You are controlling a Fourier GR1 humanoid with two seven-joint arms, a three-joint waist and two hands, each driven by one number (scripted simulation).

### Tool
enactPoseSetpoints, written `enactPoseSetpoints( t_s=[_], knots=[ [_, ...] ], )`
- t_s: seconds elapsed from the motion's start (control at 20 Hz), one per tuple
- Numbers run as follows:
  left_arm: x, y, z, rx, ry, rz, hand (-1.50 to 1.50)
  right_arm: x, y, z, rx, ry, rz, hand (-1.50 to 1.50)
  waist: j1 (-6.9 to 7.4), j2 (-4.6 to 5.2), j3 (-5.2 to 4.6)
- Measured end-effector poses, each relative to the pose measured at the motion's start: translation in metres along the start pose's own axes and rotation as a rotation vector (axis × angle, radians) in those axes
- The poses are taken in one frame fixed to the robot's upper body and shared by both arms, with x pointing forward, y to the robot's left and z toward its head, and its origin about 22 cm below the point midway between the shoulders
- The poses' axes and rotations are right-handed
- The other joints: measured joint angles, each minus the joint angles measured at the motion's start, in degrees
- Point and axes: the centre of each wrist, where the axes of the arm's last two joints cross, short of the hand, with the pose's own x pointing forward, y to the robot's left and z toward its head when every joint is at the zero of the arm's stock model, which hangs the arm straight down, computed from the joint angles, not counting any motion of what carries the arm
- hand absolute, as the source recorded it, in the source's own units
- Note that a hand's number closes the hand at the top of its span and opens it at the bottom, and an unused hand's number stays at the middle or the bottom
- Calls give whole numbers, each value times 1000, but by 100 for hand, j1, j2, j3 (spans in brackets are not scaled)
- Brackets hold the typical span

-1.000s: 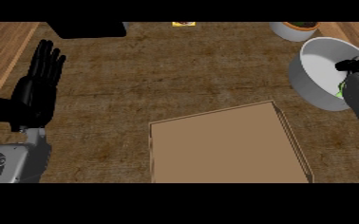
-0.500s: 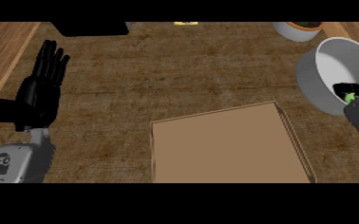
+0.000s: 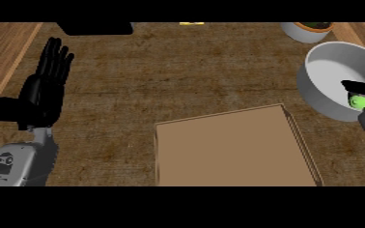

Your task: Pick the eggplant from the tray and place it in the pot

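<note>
I see the right hand [image 3: 354,91] over the pot [image 3: 329,79], fingers unreadable; eggplant [image 3: 356,100] mostly hidden, axis indeterminate; left hand [image 3: 44,91] rests, fingers straight; tray [image 3: 228,149] bare.

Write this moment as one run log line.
tray: bare | right robot hand: over pot, green item in grasp | left robot hand: resting open

Pot [image 3: 324,79] right of tray [image 3: 231,149]
</note>
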Motion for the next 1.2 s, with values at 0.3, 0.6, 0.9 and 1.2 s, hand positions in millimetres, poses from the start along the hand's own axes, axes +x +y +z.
enactPoseSetpoints(
  t_s=[0.3,0.6,0.9,1.2],
  knots=[
    [-5,2,6,13,6,-8,0,6,-20,-11,-86,49,-201,-150,-22,-13,0],
    [-4,1,7,25,7,-8,0,-16,-39,-8,-167,49,-338,-150,-112,-34,-6],
    [-1,12,7,39,15,-8,0,-57,-75,-3,-247,46,-430,-150,-185,-42,-7],
    [1,8,6,34,10,-6,0,-113,-117,26,-300,54,-461,-150,-167,-23,-6]
  ],
)
